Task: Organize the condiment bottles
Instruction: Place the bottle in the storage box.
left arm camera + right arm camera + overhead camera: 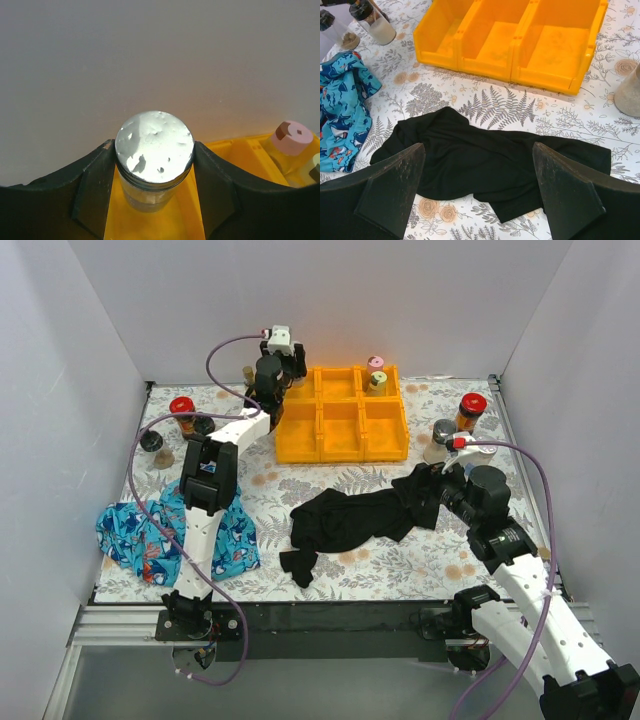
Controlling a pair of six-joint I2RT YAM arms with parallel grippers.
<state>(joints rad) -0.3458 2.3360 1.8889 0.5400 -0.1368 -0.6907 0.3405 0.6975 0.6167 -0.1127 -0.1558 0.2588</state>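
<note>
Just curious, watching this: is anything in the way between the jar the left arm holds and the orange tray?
Nothing visible. The left gripper holds the silver-lidded jar over the orange tray; what shows beneath is bare orange. The pink-lidded jar stands well off to the side.

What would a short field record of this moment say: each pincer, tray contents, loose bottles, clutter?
left pincer: shut on silver-lidded jar, above the orange tray at its left end; compartment unclear
right pincer: open, empty, over the black cloth
tray contents: pink-lidded jar and pale-capped jar, back-right compartment
loose, left: red-lidded jar, black-capped bottles
loose, right: second red-lidded jar, clear jar
clutter: blue patterned cloth, near left
</note>
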